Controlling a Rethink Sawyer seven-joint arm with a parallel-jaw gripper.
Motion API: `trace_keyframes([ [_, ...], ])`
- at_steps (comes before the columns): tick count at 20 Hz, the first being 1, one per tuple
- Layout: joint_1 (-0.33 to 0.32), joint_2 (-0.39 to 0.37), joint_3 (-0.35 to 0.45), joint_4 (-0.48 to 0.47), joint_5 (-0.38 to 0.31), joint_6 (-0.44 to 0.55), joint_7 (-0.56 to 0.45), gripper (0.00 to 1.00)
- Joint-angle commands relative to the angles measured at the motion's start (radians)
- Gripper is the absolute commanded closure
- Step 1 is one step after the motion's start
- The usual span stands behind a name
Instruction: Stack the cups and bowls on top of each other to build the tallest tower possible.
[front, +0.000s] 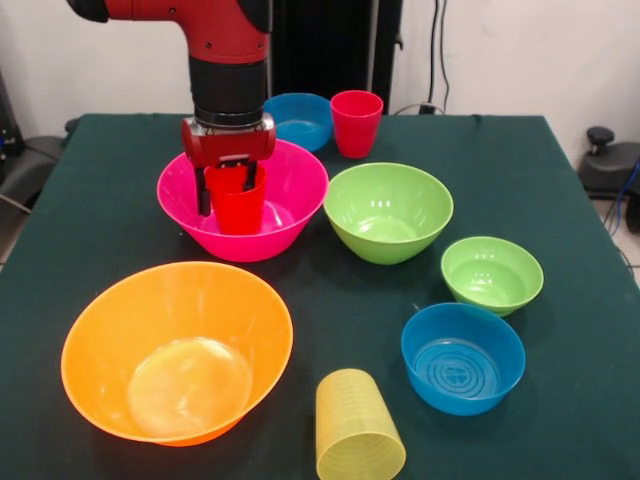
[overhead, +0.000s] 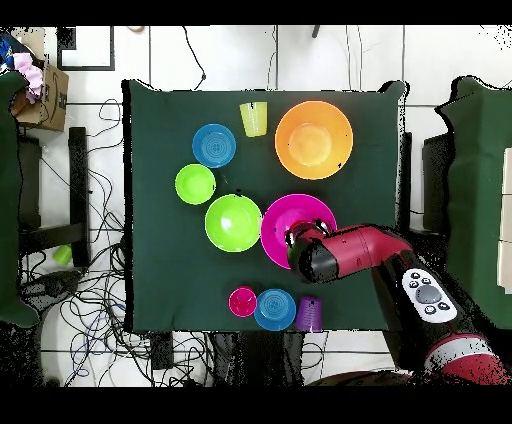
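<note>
My gripper (front: 233, 192) is down inside the hot pink bowl (front: 300, 190) and is open at the bright red cup (front: 240, 212), which stands upright in the bowl. The medium lime green bowl (front: 388, 210) sits against the pink bowl, just right of it. The large orange bowl (front: 100, 330) is at the front left. The ribbed yellow cup (front: 357, 440) lies on its side at the front. A small green bowl (front: 492, 273) and a blue bowl (front: 462, 357) sit at the right. Another blue bowl (front: 298, 120) and the pinkish-red cup (front: 356, 122) stand at the back. The purple cup (overhead: 310, 313) shows only in the overhead view.
The table (front: 560, 200) has a dark green cloth. In the overhead view my arm (overhead: 345, 250) covers part of the pink bowl (overhead: 290, 210). Cables and chairs surround the table.
</note>
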Motion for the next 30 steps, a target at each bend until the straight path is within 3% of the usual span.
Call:
trace_keyframes([
  [1, -0.007, 0.003, 0.104, 0.020, 0.011, -0.018, -0.022, 0.00],
  [4, -0.052, -0.068, 0.147, 0.089, 0.073, 0.076, -0.080, 0.00],
  [8, -0.106, -0.237, 0.215, 0.185, 0.230, 0.283, -0.187, 0.00],
  [12, -0.114, -0.303, 0.239, 0.201, 0.284, 0.376, -0.223, 0.00],
  [21, -0.129, -0.308, 0.278, 0.210, 0.271, 0.389, -0.184, 0.00],
  [23, -0.116, -0.253, 0.283, 0.220, 0.258, 0.301, -0.107, 0.00],
  [25, -0.072, -0.202, 0.266, 0.220, 0.241, 0.219, -0.020, 0.00],
  [26, -0.017, -0.186, 0.234, 0.214, 0.230, 0.171, 0.063, 0.00],
  [28, 0.049, -0.191, 0.192, 0.203, 0.232, 0.156, 0.143, 0.00],
  [30, 0.073, -0.198, 0.172, 0.195, 0.244, 0.161, 0.155, 0.00],
])
